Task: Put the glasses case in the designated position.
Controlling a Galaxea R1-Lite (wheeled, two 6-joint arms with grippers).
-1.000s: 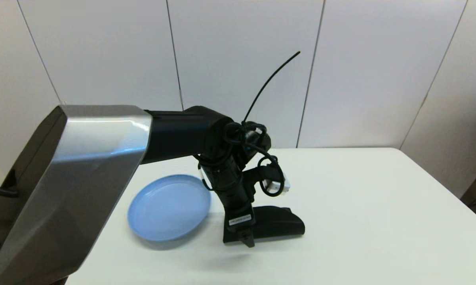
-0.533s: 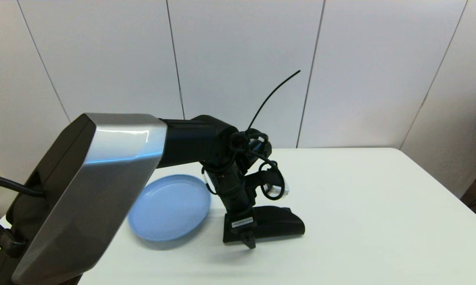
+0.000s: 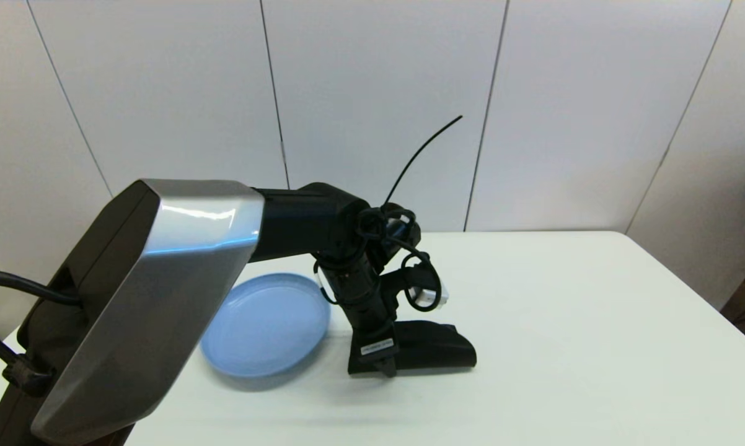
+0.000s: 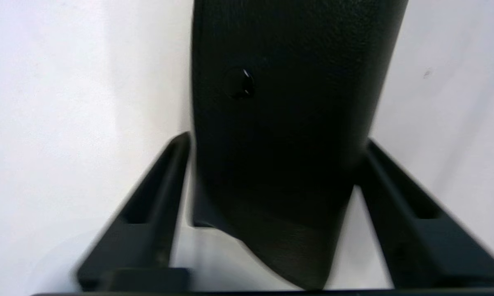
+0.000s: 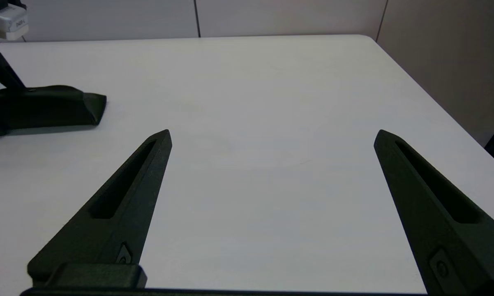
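one white surface [image 3: 564, 322] takes up most of the head view, with one left arm [image 3: 162, 291] reaching in from 8 o'clock. one round light-blue plate [image 3: 264, 324] sits left of centre. one black glasses case [image 3: 431, 353] lies flat on the surface just at the plate's 3 o'clock, not on it. the left gripper [image 3: 382, 365] is down over the case's plate-side end; in the wrist view its jaws straddle the case [image 4: 288, 123], one finger [image 4: 148, 213] right against each side. the right gripper [image 5: 271, 137] hovers over bare surface well off at the case's 5 o'clock, jaws spread wide, holding nothing.
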